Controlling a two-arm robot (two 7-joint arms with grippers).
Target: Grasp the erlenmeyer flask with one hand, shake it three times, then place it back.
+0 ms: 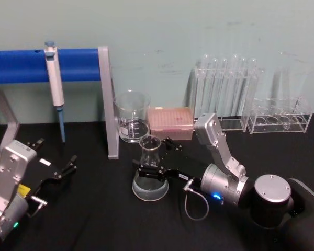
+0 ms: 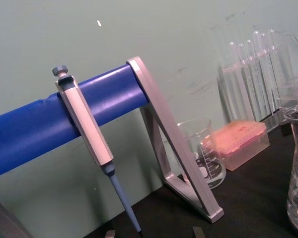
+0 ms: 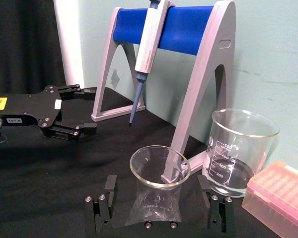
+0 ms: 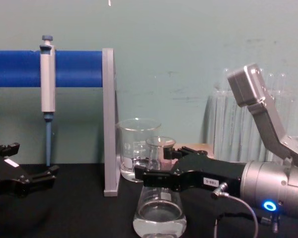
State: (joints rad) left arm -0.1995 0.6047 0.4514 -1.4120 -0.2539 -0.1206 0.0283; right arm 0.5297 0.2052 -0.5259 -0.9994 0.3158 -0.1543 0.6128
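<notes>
Far left, near edge: the left claw (image 1: 68,168) lies parked low over the black bench (image 1: 94,219), fingers spread, holding nothing.

Behind it, a pipette (image 1: 54,83) hangs on the blue bar of a grey pipette stand (image 1: 107,104) at the far left.

Right of the stand's upright, a glass beaker (image 1: 131,116) stands near the wall, with a pink tip box (image 1: 170,122) just beside it on the right.

Centre: the erlenmeyer flask (image 1: 150,172) stands upright on the bench, nearer than the beaker and apart from it, with a little clear liquid in its wide base.

The right claw (image 1: 158,166) reaches in from the right at the level of the flask's neck. In the right wrist view its fingers (image 3: 106,201) stand spread on either side of the glass, below the flared rim. Whether the pads touch the neck cannot be told; it is bracketing the flask rather than visibly pinching it.

Far right: test tube racks (image 1: 251,104) of clear plastic stand along the wall.

Handling assessment: the flask is rigid, smooth and breakable, and probably slippery under hard pads. Its load is light and sits low. The neck just under the rim is judged the soundest hold, since the flare resists slipping during shaking. Moderate closing force is advised.
</notes>
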